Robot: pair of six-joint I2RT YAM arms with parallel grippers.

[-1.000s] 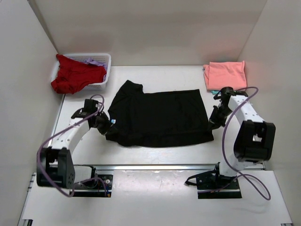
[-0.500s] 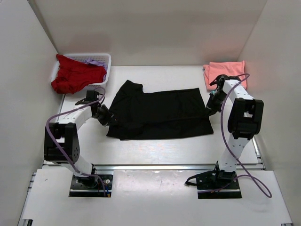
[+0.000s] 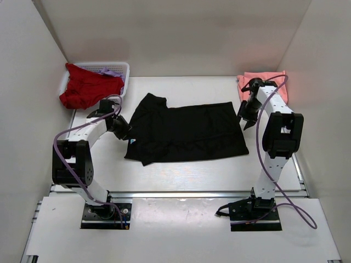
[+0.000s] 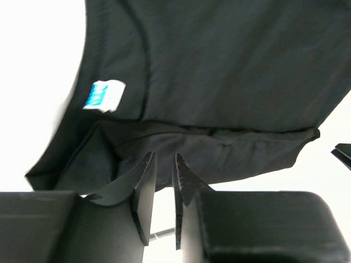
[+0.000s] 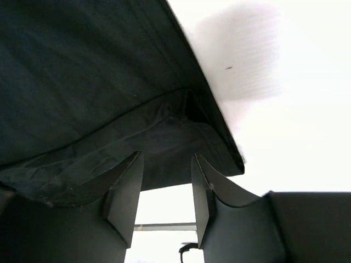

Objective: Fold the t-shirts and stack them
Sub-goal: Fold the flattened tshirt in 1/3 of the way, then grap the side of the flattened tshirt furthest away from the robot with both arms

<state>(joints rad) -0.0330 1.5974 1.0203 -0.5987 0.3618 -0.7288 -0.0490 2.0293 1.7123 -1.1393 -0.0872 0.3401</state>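
Note:
The black t-shirt (image 3: 186, 134) lies across the middle of the table, folded lengthwise into a band, with one sleeve sticking out at its back left. My left gripper (image 3: 124, 130) hovers at its left end. Its jaws (image 4: 163, 159) stand a little open and hold nothing, and the light-blue label (image 4: 104, 96) shows just beyond. My right gripper (image 3: 244, 119) is at the shirt's right end, open (image 5: 167, 159) and empty, over the folded corner (image 5: 219, 148). The salmon-pink t-shirt (image 3: 269, 79) lies folded at the back right. A red t-shirt (image 3: 88, 87) hangs over the basket.
The white slatted basket (image 3: 119, 68) stands in the back left corner with a purple cloth (image 3: 111, 71) inside. White walls close the table (image 3: 181, 175) on three sides. The right arm's forearm reaches across the front of the pink shirt.
Both grippers carried the black shirt's near edge away from the bases, folding it into a narrower band, then let go; both went from shut to open.

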